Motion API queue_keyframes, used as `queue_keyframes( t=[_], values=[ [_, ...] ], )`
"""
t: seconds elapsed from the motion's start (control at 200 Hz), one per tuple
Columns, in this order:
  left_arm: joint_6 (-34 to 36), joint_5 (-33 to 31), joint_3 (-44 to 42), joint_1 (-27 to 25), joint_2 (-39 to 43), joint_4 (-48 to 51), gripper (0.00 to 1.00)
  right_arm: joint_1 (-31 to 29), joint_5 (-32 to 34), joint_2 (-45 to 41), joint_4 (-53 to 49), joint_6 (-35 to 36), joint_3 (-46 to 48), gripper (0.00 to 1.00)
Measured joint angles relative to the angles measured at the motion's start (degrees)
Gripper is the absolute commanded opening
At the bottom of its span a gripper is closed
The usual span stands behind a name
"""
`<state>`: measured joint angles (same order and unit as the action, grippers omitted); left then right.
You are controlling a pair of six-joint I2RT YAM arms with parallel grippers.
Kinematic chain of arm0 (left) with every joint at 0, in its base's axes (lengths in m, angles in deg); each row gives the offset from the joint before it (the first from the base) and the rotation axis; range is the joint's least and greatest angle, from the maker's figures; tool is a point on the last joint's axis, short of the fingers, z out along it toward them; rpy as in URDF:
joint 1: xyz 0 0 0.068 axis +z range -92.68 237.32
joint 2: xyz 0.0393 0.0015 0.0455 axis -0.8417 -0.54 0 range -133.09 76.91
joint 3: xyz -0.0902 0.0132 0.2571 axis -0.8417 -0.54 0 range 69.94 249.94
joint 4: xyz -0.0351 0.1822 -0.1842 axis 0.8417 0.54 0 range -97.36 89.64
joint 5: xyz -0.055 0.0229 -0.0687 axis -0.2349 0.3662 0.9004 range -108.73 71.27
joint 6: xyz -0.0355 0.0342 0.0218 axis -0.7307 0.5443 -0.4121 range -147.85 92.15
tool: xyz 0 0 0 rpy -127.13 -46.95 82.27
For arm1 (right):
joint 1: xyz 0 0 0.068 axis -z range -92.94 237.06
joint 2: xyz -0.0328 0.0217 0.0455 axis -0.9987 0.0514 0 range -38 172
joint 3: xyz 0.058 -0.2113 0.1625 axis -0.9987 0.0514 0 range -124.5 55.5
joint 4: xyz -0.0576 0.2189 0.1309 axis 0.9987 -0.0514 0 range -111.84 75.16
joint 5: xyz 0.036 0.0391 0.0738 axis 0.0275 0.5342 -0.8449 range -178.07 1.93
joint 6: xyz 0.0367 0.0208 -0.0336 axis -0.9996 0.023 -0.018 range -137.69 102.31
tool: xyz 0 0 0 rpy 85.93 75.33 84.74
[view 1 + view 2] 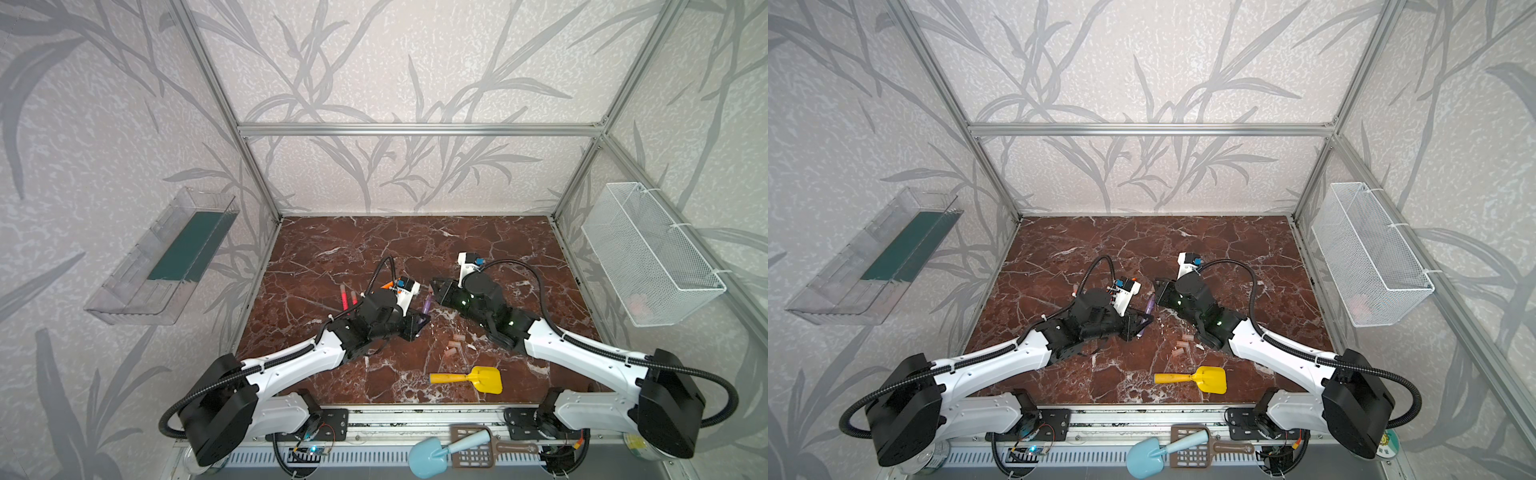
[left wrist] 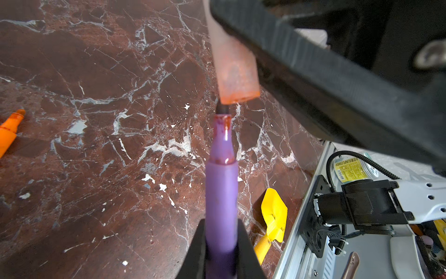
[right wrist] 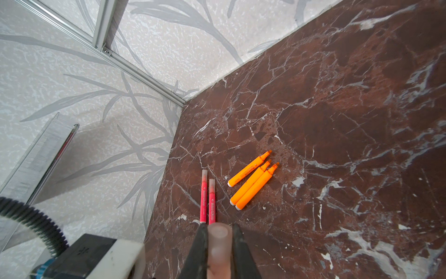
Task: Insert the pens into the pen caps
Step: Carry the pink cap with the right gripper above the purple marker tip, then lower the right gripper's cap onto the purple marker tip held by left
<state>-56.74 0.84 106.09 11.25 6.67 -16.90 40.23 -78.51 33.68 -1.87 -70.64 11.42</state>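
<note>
L claw point(image 2: 220, 232) clamped on purple pen point(image 2: 220, 188); R claw point(image 3: 219, 238) clamped on pen cap point(image 2: 235, 72). Pen tip just at cap mouth, above worktop point(image 2: 96, 96). On worktop: two capped pink-red pens point(image 3: 207, 200), three bare orange pens point(image 3: 251, 184), spare caps point(image 1: 455, 345).

Walls point(image 1: 415, 62) papered pale with grey leafy sprigs stand behind a silvery metal frame point(image 1: 415, 129), enclosing a red-brown marble-patterned worktop point(image 1: 374, 241), with a clear plastic shelf point(image 1: 124, 299) on the left wall and a white wire basket point(image 1: 656, 249) on the right.
</note>
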Motion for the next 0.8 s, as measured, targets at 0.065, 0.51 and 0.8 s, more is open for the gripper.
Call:
queue_keyframes(
  t=[0.065,0.51,0.8],
  values=[
    [0.02,0.00,-0.09,0.00,0.09,-0.11,0.00,0.00,0.52,-0.02,0.00,0.09,0.00,0.16],
    [0.37,-0.57,-0.76,-0.07,0.87,-0.20,0.00,-0.39,0.42,0.31,-0.07,-0.37,0.00,0.14],
    [0.37,-0.92,-0.83,-0.07,1.11,0.07,0.00,-0.72,-0.68,2.56,0.50,-1.18,0.02,0.13]
  ],
)
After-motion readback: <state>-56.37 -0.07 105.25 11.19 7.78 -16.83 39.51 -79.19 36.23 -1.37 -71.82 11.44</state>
